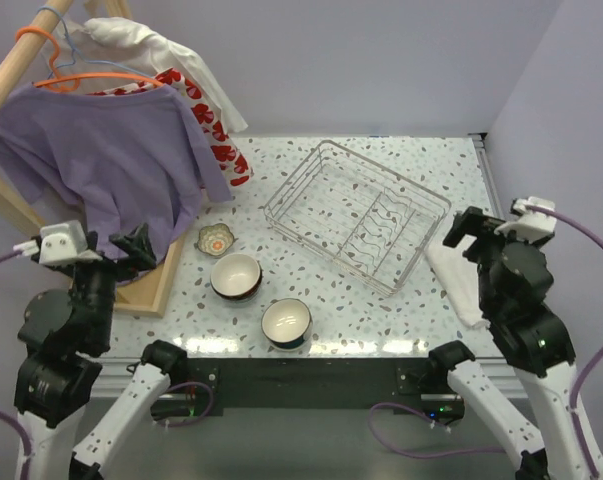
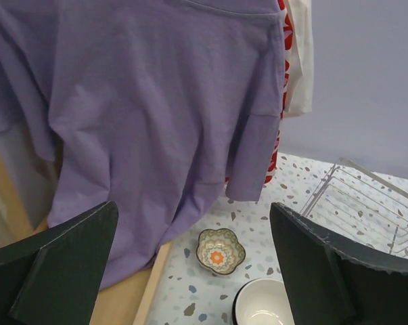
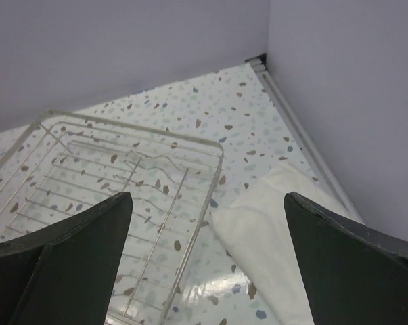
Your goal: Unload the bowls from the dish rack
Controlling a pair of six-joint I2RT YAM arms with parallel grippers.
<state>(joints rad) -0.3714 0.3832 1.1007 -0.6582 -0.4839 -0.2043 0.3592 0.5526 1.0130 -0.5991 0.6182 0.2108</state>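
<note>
The rack (image 1: pixel 341 200) sits at an angle in the middle of the bench (image 1: pixel 401 320), nearer the back wall, and no bowl is in it. Three bowls stand on the bench to its left and front, all upright and apart from each other. The patterned bowl (image 1: pixel 217 240) is just beside the wooden frame (image 1: pixel 146 290). The dark red bowl (image 1: pixel 236 277) is in front of it. The teal bowl (image 1: pixel 286 323) is nearest the front edge. I cannot tell whether other bowls are nested inside these.

The left end effector (image 1: pixel 133 250) hangs above the bench's left edge, in front of the lower part of the purple shirt (image 1: pixel 111 150). Its fingers are wide apart and hold nothing. In the left wrist view the patterned bowl and the dark red bowl's pale inside lie between them, farther off.

The right end effector (image 1: pixel 464 228) hangs just right of the rack, above a folded white cloth (image 1: pixel 451 275). Its fingers are spread wide and empty. Its wrist view shows the rack's near corner beside the cloth.
</note>
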